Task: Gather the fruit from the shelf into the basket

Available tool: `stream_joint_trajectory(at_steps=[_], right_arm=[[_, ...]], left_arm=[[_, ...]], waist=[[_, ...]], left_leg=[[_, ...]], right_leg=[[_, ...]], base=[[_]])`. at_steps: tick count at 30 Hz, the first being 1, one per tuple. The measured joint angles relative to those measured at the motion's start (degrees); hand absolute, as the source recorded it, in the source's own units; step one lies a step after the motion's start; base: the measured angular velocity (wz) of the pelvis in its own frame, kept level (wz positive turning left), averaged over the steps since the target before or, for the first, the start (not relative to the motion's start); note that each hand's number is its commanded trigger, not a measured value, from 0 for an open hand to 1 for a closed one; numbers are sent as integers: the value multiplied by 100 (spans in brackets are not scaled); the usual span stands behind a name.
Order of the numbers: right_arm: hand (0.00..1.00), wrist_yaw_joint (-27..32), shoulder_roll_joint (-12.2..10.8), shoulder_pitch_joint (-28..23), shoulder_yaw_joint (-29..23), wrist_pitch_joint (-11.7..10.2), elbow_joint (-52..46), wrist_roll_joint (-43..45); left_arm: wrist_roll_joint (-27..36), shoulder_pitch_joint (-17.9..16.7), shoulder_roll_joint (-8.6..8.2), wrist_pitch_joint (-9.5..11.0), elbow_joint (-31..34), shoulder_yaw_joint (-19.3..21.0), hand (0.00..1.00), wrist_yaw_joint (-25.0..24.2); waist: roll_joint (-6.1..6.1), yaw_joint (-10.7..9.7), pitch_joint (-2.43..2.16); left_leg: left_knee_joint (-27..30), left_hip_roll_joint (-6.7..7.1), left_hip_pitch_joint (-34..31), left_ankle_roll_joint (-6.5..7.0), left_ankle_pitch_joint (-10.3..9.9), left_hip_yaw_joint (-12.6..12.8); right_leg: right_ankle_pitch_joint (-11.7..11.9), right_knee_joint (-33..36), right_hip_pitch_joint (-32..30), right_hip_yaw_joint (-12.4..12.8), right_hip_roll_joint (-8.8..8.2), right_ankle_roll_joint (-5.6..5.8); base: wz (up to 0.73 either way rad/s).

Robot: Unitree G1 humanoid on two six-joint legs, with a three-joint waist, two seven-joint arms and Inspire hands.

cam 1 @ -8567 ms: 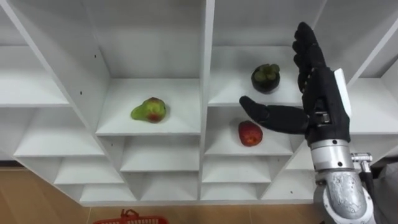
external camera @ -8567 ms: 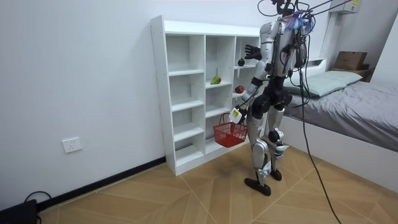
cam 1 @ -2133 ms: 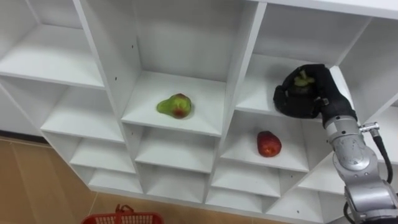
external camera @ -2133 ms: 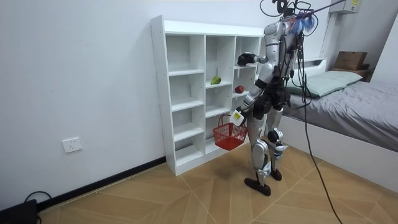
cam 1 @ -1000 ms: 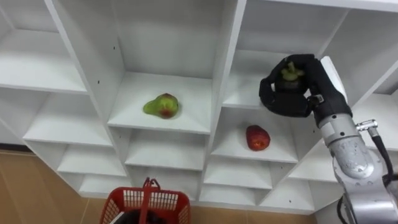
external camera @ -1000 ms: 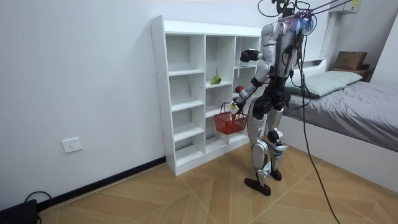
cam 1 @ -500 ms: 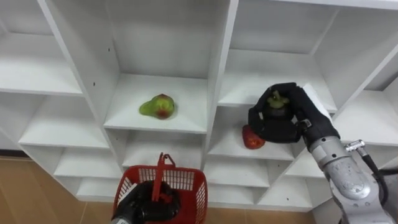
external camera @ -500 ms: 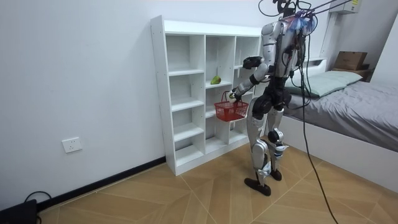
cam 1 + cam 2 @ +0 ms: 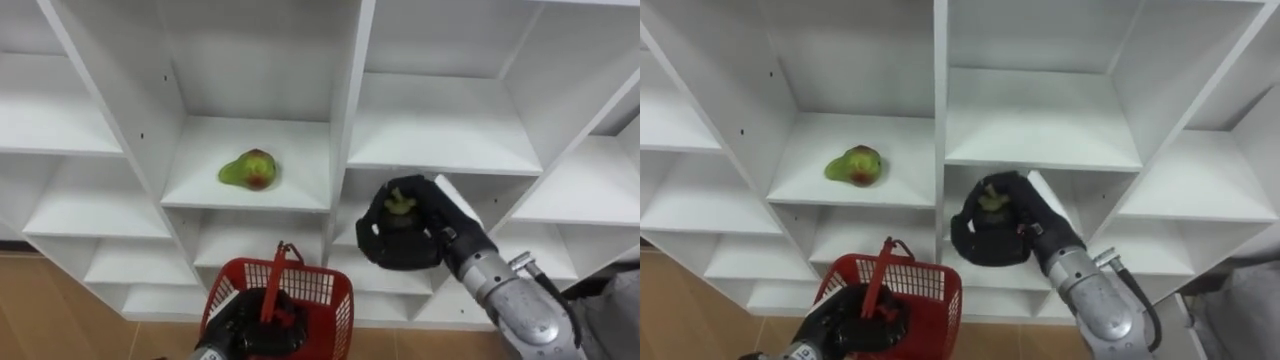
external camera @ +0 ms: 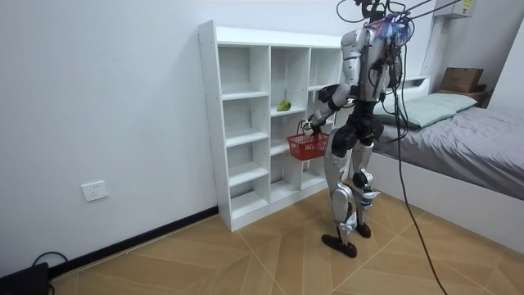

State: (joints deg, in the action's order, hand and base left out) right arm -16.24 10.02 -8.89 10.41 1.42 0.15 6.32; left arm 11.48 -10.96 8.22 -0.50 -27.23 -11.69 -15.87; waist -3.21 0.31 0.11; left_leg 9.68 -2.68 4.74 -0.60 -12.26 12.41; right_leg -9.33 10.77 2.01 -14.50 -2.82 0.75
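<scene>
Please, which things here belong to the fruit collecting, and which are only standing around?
Job: dark fruit, held in the right hand; red basket, handle in the left hand; green-red fruit on a shelf; white closet.
Lying about: bed; brown box; wall socket.

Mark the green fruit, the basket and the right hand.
green fruit (image 9: 249, 169): left eye view, its middle.
basket (image 9: 315, 287): left eye view, rear wall.
right hand (image 9: 396, 250): left eye view, curled fingers.
</scene>
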Motion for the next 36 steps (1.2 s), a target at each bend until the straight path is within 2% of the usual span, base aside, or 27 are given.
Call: stream_joint_trajectory(at_steps=[6, 10, 14, 27, 30, 36], right_arm=[[100, -119, -77, -20, 226, 63, 508, -37], [100, -169, -80, 12, 229, 62, 958, -864], [100, -172, -81, 14, 229, 67, 1127, -1161], [100, -259, -149, 221, 232, 114, 1537, -1611], [100, -269, -165, 213, 285, 205, 1551, -1881], [100, -289, -223, 212, 468, 279, 1731, -2250]], left_arm=[[6, 8, -1, -89, 87, -26, 100, 5], [23, 95, -1, -90, 87, -26, 100, -9], [24, 148, 0, -90, 87, -26, 100, -15], [24, 155, -13, -182, 87, -29, 100, -69], [23, 155, -34, -226, 87, -33, 100, -68], [23, 155, -137, -426, 87, -31, 100, -68]], waist=[[12, 11, 13], [39, 54, 32], [121, 104, 92], [94, 118, 62], [78, 125, 50], [45, 177, 9]], left_leg=[[0, -4, -19, 0, 0, -1], [5, -5, -17, 1, -1, -24], [9, -9, -65, 3, -2, -32], [129, -6, -230, 4, -3, -83], [153, -6, -233, 5, -3, -86], [184, -9, -235, 5, -3, -83]], right_leg=[[1, 4, -3, -2, 1, -2], [6, 15, -1, -79, -5, -7], [6, 56, -26, -128, -17, -8], [6, 89, -121, -247, -53, -9], [5, 86, -101, -282, -62, -8], [8, 98, -88, -276, -64, -12]], base=[[0], [3], [0], [4], [4], [0]])
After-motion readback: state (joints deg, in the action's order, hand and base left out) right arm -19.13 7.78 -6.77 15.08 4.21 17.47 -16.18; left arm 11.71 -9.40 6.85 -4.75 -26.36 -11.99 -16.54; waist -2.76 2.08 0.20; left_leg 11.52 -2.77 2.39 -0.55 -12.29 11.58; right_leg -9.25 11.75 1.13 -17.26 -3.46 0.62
